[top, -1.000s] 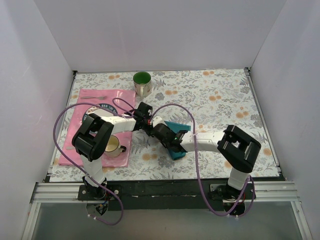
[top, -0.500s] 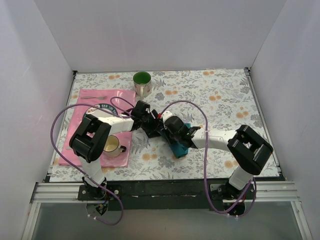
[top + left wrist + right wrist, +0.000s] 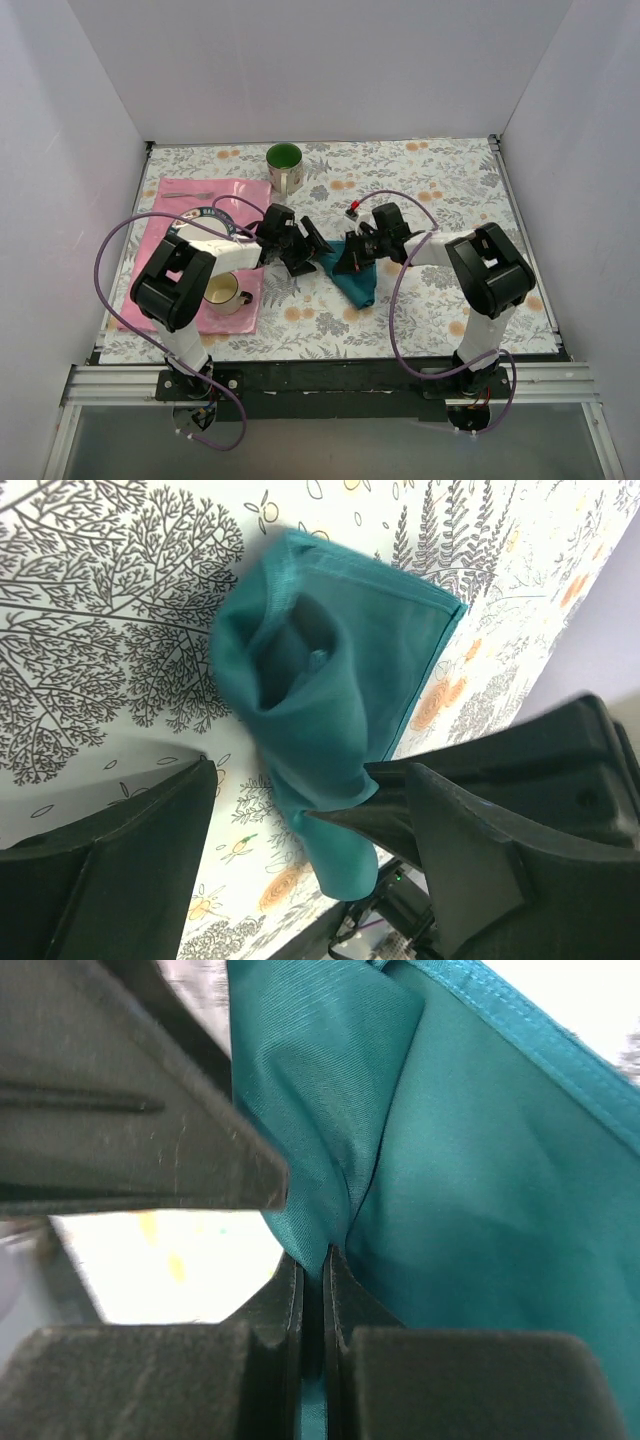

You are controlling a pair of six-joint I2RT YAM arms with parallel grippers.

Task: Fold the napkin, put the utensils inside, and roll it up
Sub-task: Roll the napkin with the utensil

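1. Near edge of the table (image 3: pixel 330 335): both arm bases bolted side by side, the left arm reaching in over the placemat, the right arm bending in from the near right corner
2. Along the left edge lies the pink placemat (image 3: pixel 160 290); a white mug (image 3: pixel 226 291), pale yellow inside, stands on its near right corner, handle to the right
3. Mid-table, a little nearer the near edge than the far: the napkin (image 3: pixel 354 286), teal, bunched rather than flat; the left wrist view shows one hemmed corner spread on the tabletop and the rest rumpled into folds
4. At the napkin's left edge: the right gripper (image 3: pixel 347 263), clenched on a fold of the cloth; in the right wrist view the fabric is nipped between its fingers (image 3: pixel 150 1380), jaws all but meeting
5. Just left of the napkin: the left gripper (image 3: pixel 303 250), released, jaws spread wide, nothing in them; in its wrist view neither finger overlaps the cloth's lower end, contact cannot be told
6. Far edge of the placemat: one slim utensil (image 3: pixel 190 195) lying parallel to that edge, too small to tell head from handle
7. Near the far edge, just beyond the placemat's far right corner: a green-lined mug (image 3: pixel 284 165), upright
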